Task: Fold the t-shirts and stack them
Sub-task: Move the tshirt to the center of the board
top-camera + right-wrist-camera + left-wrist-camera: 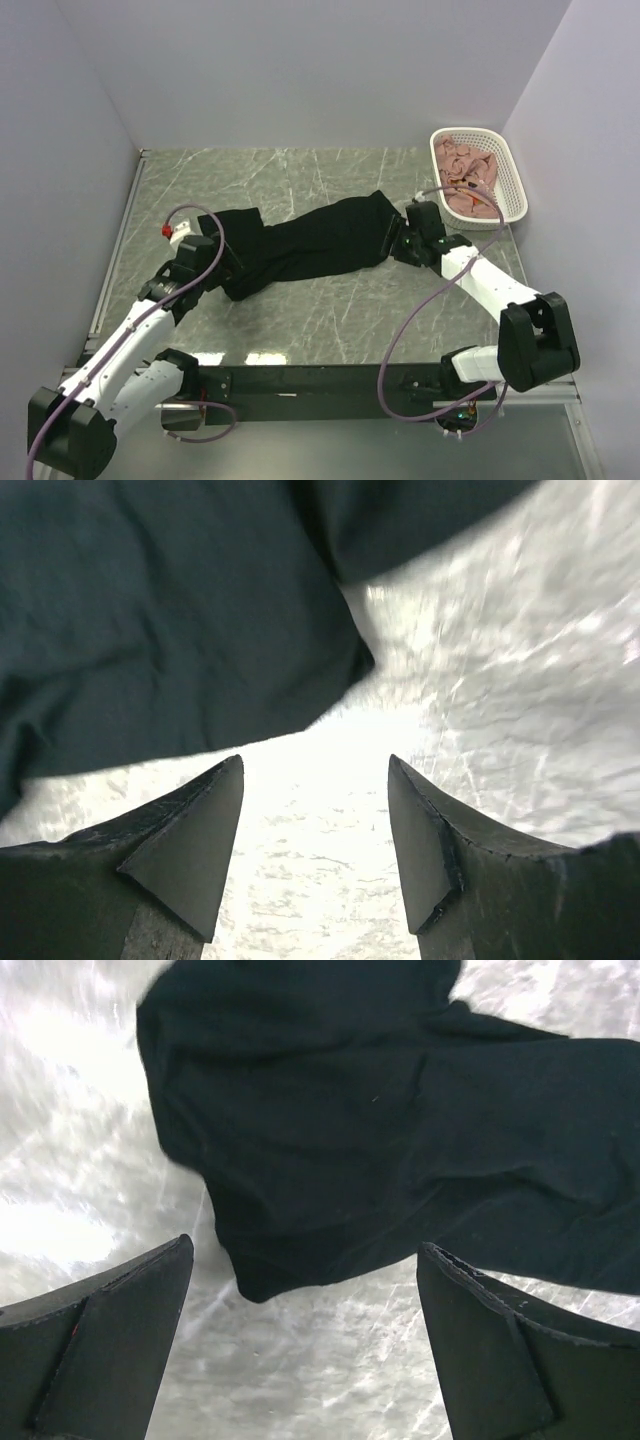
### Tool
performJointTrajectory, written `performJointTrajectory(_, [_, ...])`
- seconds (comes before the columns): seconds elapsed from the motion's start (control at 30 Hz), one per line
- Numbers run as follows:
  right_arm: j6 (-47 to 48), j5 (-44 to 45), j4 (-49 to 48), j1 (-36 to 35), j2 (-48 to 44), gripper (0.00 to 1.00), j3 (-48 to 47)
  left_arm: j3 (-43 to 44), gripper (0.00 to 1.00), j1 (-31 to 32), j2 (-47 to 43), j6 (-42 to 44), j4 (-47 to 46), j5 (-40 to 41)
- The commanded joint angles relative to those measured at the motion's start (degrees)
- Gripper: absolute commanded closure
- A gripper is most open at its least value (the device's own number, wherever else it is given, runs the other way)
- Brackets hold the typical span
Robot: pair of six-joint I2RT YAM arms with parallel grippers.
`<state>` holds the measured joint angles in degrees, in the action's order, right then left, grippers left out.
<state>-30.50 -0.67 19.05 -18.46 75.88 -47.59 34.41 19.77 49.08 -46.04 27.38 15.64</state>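
The black t-shirt (300,250) lies as a long, rumpled band across the middle of the tabletop (340,320), one end toward the left edge and the other toward the far right corner. The pink t-shirts (465,175) are heaped in a white lattice basket (515,185) in that far right corner.

The left gripper (305,1245) hangs at the shirt's left end with its jaws spread wide and nothing between them. A rounded lobe of cloth lies just ahead of it. The right gripper (315,760) sits at the other end, jaws also apart and empty, over bare surface just beside the cloth's edge.

The shirt is matte, thin knit, and it should prove light, limp and quick to sag or bunch. It will need pinching at two well-separated points, probably the corners nearest each gripper. The dark fabric hides its seams, so I cannot tell hem from sleeve. The tabletop is glossy and marble-veined, so the cloth should slide easily when dragged flat
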Motion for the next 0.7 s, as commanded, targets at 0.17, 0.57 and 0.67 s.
performJointTrajectory(0.17, [-1.8, -13.2, -17.5, 4.2, 3.5, 0.33, 6.8, -5.1, 0.01, 0.3, 1.0, -15.3, -3.0, 1.5])
performJointTrajectory(0.57, [-4.6, -22.7, -27.7, 6.1, 17.9, 0.33, 5.1, -12.6, 0.01, 0.2, 3.6, -20.8, -13.7, 2.2])
performJointTrajectory(0.67, [-5.5, -24.6, -29.0, 6.2, 20.4, 0.38, 4.4, -12.7, 0.01, 0.2, 5.9, -20.8, -15.9, 2.3])
